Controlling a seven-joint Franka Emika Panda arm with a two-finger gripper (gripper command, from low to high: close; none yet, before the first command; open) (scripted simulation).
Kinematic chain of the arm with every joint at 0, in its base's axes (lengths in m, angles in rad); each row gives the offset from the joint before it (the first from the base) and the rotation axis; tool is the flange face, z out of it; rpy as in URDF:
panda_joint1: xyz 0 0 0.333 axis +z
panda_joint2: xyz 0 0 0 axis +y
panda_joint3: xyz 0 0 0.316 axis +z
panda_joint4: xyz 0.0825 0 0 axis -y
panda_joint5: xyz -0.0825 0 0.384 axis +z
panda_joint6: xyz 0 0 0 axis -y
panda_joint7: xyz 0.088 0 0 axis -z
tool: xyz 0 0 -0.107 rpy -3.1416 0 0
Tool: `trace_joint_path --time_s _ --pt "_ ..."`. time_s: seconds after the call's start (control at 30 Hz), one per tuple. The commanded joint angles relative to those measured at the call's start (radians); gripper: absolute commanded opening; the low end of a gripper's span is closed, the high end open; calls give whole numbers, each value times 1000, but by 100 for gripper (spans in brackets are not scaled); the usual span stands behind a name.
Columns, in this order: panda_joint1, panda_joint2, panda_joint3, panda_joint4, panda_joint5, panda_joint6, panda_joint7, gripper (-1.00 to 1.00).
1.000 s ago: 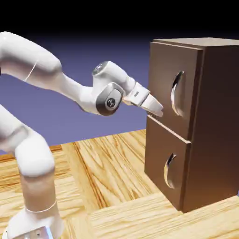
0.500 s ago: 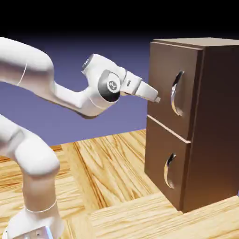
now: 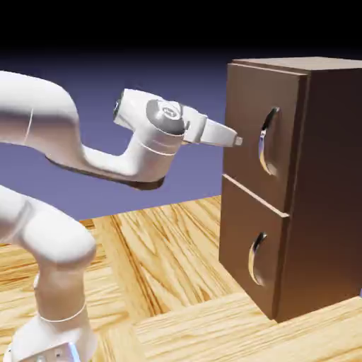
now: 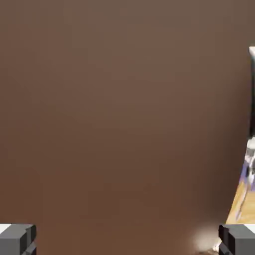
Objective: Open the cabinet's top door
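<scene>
Gripper (image 3: 236,141) wide open, holding nothing, level, just short of top door (image 3: 249,134); handle (image 3: 266,141) just beyond.

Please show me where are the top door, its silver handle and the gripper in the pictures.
top door (image 3: 245,120): exterior view, on the bare wood left of the handle.
silver handle (image 3: 265,141): exterior view, on its curved middle.
gripper (image 3: 237,141): exterior view, at the fingertips.

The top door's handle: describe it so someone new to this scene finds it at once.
Find the dark-brown cabinet on the wooden table; its front has two stacked panels. On the top door sits a long curved silver handle, higher and longer than the lower panel's handle.
</scene>
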Motion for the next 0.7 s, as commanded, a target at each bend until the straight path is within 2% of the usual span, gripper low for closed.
trace_joint_path --time_s 0.0,0.67 --pt "11 -7 -14 4 -44 -2 33 0" --pt "230 -157 -289 78 -913 -47 689 0"
